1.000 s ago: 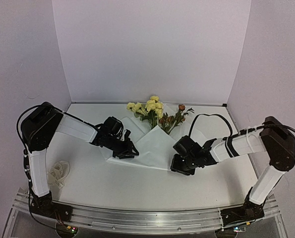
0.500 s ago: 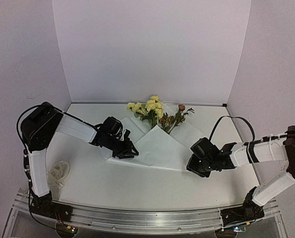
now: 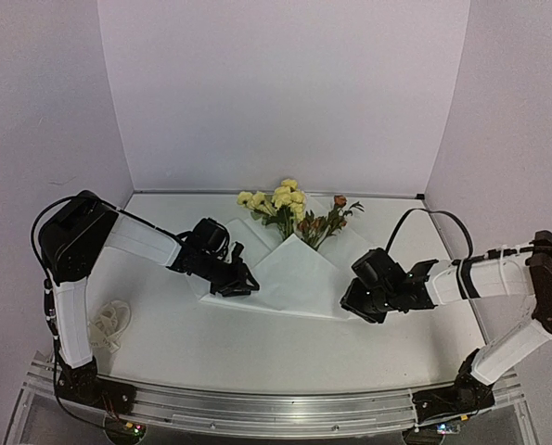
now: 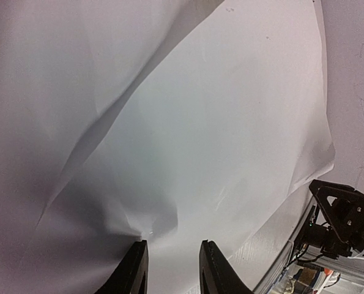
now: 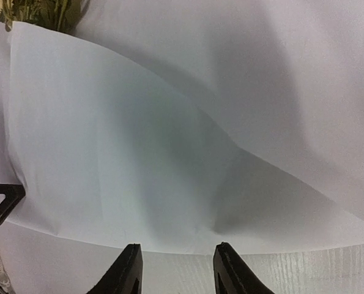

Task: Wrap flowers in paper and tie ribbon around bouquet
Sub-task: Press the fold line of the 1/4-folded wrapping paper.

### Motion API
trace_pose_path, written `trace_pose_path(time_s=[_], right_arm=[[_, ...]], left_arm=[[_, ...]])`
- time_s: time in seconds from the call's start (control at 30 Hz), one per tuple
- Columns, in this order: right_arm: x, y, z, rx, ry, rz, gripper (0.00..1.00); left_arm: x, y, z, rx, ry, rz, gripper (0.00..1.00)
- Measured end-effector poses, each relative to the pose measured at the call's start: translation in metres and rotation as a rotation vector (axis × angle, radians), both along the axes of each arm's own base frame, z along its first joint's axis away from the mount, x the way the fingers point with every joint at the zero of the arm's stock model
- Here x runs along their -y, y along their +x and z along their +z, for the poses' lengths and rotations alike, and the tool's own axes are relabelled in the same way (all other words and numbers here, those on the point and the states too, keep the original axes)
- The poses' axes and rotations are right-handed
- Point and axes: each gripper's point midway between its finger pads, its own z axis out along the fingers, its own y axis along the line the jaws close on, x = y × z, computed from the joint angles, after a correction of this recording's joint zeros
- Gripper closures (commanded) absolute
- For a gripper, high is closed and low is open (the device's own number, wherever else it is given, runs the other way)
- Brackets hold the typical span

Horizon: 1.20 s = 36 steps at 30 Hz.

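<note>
Poking from folded white paper [image 3: 299, 278], yellow flowers [image 3: 283, 199]

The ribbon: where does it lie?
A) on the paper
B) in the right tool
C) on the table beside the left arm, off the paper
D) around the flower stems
C: the ribbon lies bunched beside the left arm, apart from the paper.

White table [image 3: 257, 352] sits under left gripper [image 3: 246, 284] and right gripper [image 3: 353, 301]. Aluminium rail [image 3: 285, 408] along its near edge, behind both. Pale lilac walls [image 3: 285, 93] ahead and outboard of each.
</note>
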Motion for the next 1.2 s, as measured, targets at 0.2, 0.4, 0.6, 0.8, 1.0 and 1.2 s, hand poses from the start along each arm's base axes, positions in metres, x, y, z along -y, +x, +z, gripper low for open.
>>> trace_pose_path(time_s=[0.2, 0.4, 0.6, 0.8, 1.0, 1.2], right_arm=[[0.034, -0.007, -0.029, -0.044, -0.040, -0.059, 0.58], [0.059, -0.011, -0.030, -0.013, 0.003, -0.125, 0.58], [0.098, -0.022, -0.029, 0.015, 0.028, -0.231, 0.54], [0.130, -0.037, -0.023, -0.006, -0.037, -0.276, 0.54], [0.108, -0.027, 0.022, 0.042, -0.052, -0.165, 0.54], [0.043, -0.012, 0.061, 0.084, -0.094, 0.030, 0.56]], left_arm=[[0.000, 0.000, 0.000, 0.000, 0.001, 0.000, 0.69], [-0.001, 0.001, 0.000, 0.002, 0.003, 0.003, 0.69], [-0.001, 0.001, 0.000, 0.002, 0.003, 0.002, 0.69], [-0.001, 0.001, 0.000, 0.004, 0.003, 0.000, 0.67], [-0.001, 0.001, 0.003, 0.014, 0.003, -0.006, 0.60], [-0.003, 0.005, 0.020, 0.038, 0.004, -0.006, 0.57]])
